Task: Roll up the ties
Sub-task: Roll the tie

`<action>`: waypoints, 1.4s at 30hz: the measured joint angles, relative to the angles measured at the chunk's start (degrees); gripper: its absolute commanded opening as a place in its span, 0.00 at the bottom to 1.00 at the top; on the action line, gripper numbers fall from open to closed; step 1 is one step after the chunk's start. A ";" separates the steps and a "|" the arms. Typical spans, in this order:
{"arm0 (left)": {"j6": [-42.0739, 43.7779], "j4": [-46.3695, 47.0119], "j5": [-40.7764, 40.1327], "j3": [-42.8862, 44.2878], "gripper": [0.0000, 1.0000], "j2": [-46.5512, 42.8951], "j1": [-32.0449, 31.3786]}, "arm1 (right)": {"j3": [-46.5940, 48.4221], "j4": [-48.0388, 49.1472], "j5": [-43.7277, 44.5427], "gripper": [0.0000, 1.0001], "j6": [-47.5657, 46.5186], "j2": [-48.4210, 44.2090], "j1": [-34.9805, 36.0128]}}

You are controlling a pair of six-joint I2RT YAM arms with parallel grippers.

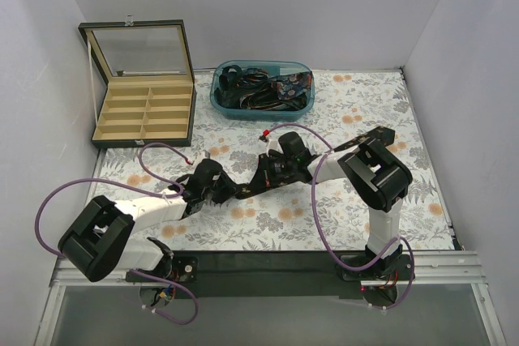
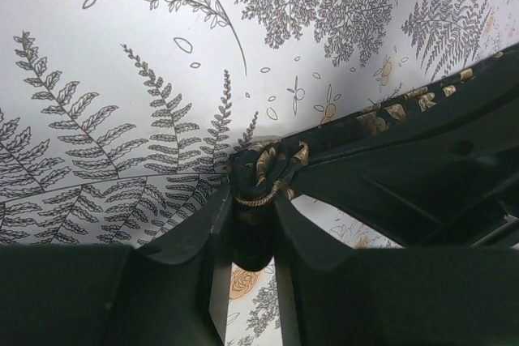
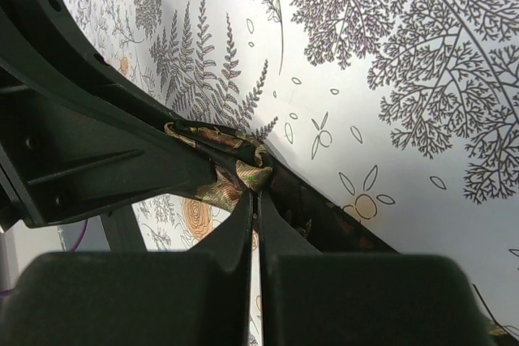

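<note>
I take the blue tub (image 1: 259, 113) at the back of the tabletop (image 1: 430, 192) as my mark. Left of it stands the compartment box (image 1: 144, 115), with its lid up.

Forward of the tub and a little to its left, my left gripper (image 2: 259, 200) is closed onto the bunched, gold-patterned end of the tie (image 2: 405, 103). One finger presses against each side of the fabric. From that pinch the tie runs off toward the right, on the near side of the tub.

Straight in front of the tub, my right gripper (image 3: 255, 196) has its fingers pressed together, nipping a fold of the same tie at their tips. The two grippers sit nose to nose with hardly any tie between them. The rest of the tie trails away over the tabletop and ends forward and to the right of the tub.

Inside the tub lies a tangle of more ties (image 1: 259, 87).
</note>
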 measured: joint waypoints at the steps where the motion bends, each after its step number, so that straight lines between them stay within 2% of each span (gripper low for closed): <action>1: 0.02 0.13 -0.04 0.00 0.16 0.04 -0.02 | -0.02 -0.02 0.04 0.01 0.00 -0.04 0.00; 3: 0.13 0.24 -0.20 0.00 0.13 0.04 -0.07 | -0.15 -0.02 0.28 0.01 0.00 -0.28 0.02; 4: 0.28 0.24 -0.26 0.00 0.09 0.04 -0.07 | -0.28 -0.02 0.44 0.01 -0.04 -0.44 0.07; 8: 1.73 -0.28 -0.87 0.46 0.04 0.00 -0.28 | -0.76 -0.37 1.68 0.03 -0.48 -1.51 0.26; 10: 3.10 -1.53 -1.38 1.29 0.03 -0.11 -0.37 | -0.92 -0.92 2.43 0.10 -0.92 -2.40 0.31; 11: 4.00 -2.16 -1.68 1.90 0.03 -0.13 -0.39 | -0.92 -1.60 3.19 0.18 -1.66 -3.26 0.37; 13: 6.12 -3.82 -2.49 3.48 0.03 -0.17 -0.46 | -0.92 -2.75 4.17 0.24 -2.71 -4.63 0.37; 14: 7.82 -5.22 -3.34 4.68 0.03 -0.17 -0.42 | -0.92 -3.67 4.90 0.31 -3.50 -5.55 0.28; 17: 12.87 -9.66 -5.44 8.74 0.03 0.04 -0.26 | -0.94 -6.25 7.32 0.39 -5.81 -8.55 -0.13; 24: 24.55 -20.11 -8.61 18.27 0.04 5.44 0.07 | -0.92 -11.72 13.88 0.41 -11.43 -12.37 -0.98; 30: 32.00 -28.35 -10.45 22.86 0.04 9.38 0.28 | -0.92 -15.34 18.38 0.42 -14.84 -12.79 -1.29; 42: 40.06 -40.00 -19.93 29.66 0.05 13.11 0.44 | -0.92 -17.84 24.28 0.42 -18.38 -13.14 -1.29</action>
